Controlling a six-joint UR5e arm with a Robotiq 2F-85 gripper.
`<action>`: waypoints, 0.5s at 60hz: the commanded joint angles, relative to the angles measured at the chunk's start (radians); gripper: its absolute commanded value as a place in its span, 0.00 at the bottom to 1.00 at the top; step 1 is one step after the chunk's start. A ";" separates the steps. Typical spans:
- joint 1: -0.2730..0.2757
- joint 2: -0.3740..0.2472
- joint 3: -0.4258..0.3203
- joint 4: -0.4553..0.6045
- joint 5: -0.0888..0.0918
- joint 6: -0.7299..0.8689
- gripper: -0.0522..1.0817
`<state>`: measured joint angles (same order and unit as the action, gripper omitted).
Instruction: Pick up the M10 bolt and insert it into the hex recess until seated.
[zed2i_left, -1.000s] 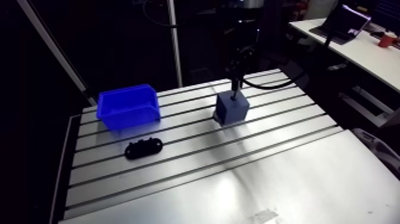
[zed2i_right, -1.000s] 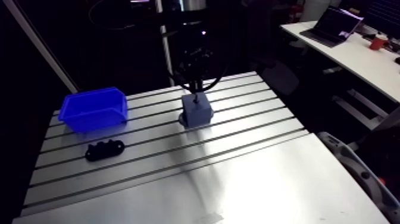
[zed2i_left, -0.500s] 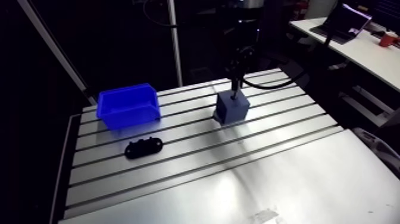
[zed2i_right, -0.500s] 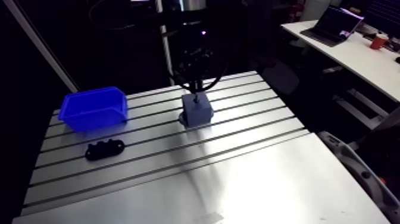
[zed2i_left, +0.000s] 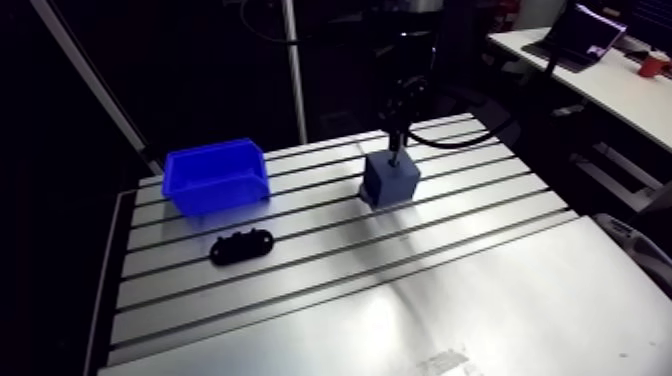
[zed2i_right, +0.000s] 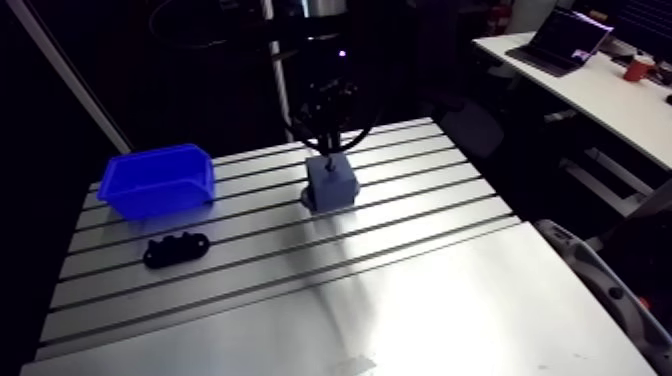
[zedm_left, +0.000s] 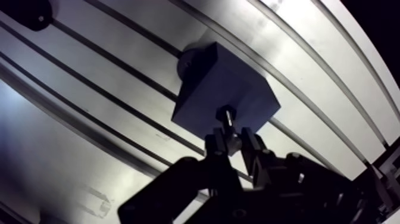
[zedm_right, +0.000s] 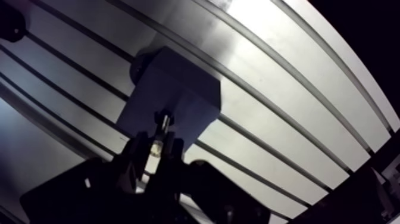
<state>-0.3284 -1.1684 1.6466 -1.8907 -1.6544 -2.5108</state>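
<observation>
A grey-blue block stands on the slotted table, its top face under my gripper. The gripper is shut on the M10 bolt, which points down with its tip touching or just above the block's top at the recess. The recess itself shows as a dark hexagon around the bolt's tip. In the arm view the gripper hangs straight over the block.
A blue bin stands at the table's back left. A small black bracket-like part lies in front of it. The table's slots run left to right, and its front half is a smooth plate.
</observation>
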 joint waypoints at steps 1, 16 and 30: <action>0.000 0.005 -0.001 0.000 0.000 0.000 0.94; 0.000 0.006 0.000 0.000 0.000 0.002 0.94; 0.002 0.008 0.002 -0.026 0.003 -0.001 0.94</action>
<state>-0.3274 -1.1625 1.6468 -1.8974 -1.6540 -2.5100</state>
